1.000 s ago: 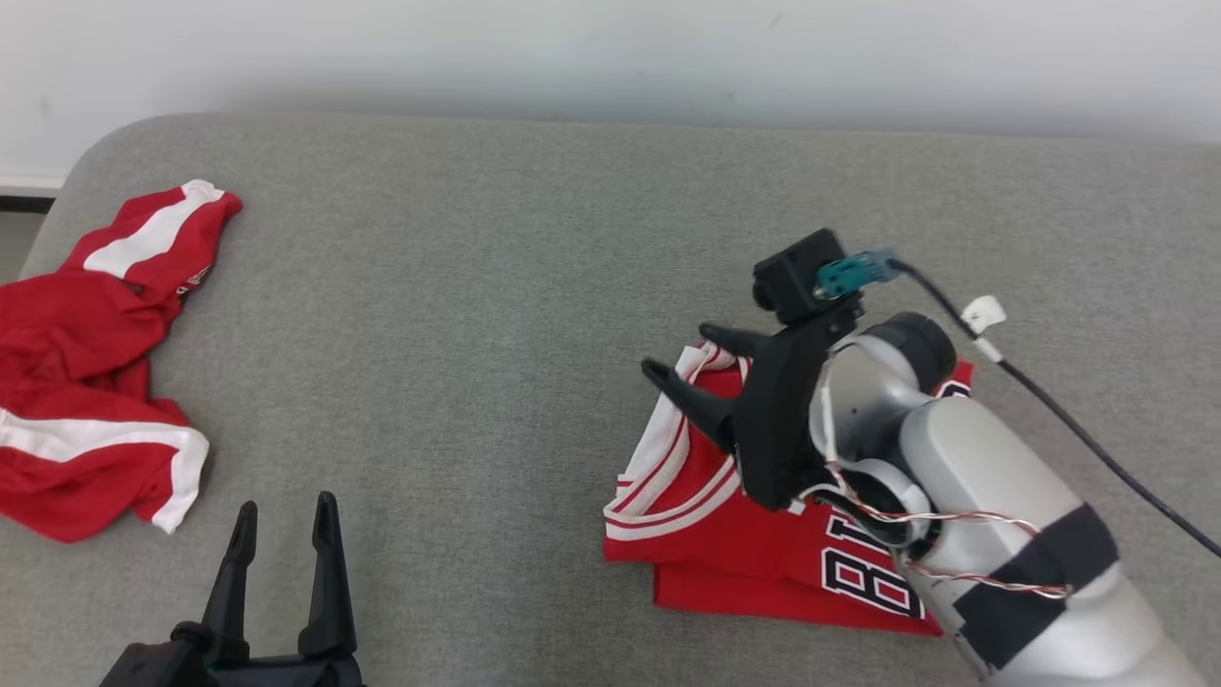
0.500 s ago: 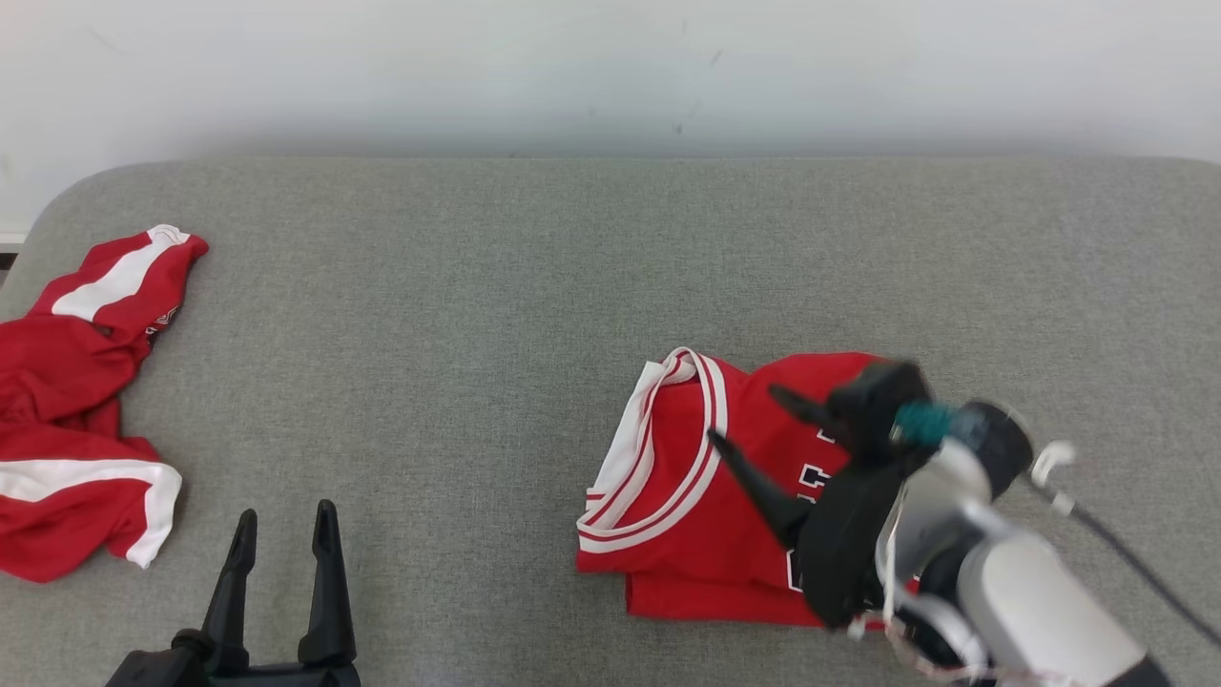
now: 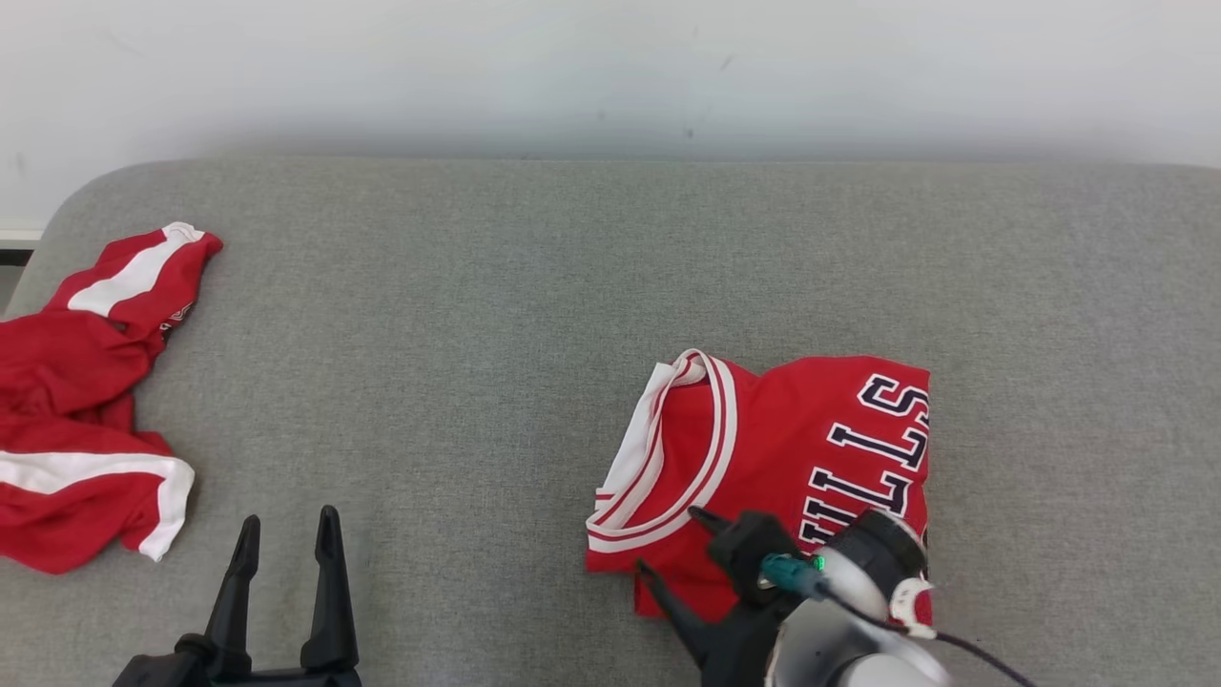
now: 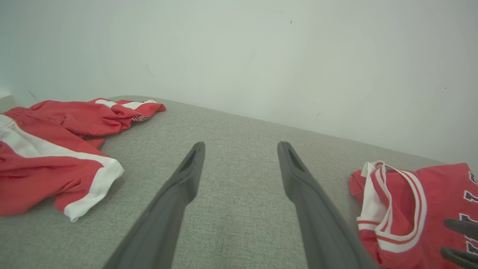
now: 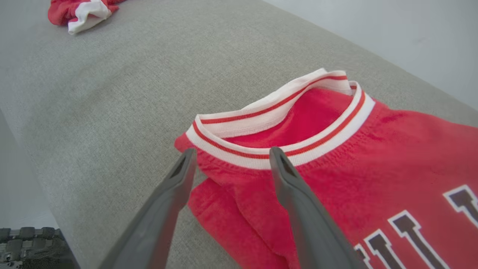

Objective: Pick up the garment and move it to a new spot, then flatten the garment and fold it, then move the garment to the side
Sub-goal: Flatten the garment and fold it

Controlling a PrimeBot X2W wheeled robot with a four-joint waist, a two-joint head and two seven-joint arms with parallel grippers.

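The garment, a red jersey with white-striped trim and dark lettering, lies folded flat on the grey cushion, right of centre. My right gripper hovers open over its near left corner, holding nothing. The right wrist view shows the same gripper with its fingers spread above the collar edge of the jersey. My left gripper stands open and empty at the lower left, well away from the jersey. In the left wrist view that gripper points over bare cushion, with the jersey off to its right.
A second red garment with white stripes lies crumpled at the cushion's left edge, also seen as a red heap in the left wrist view. A pale wall runs behind the cushion. Bare grey fabric lies between the two garments.
My right arm has drawn back from over the jersey toward the near edge, uncovering the lettering. The head camera has shifted a little. The left gripper stays put.
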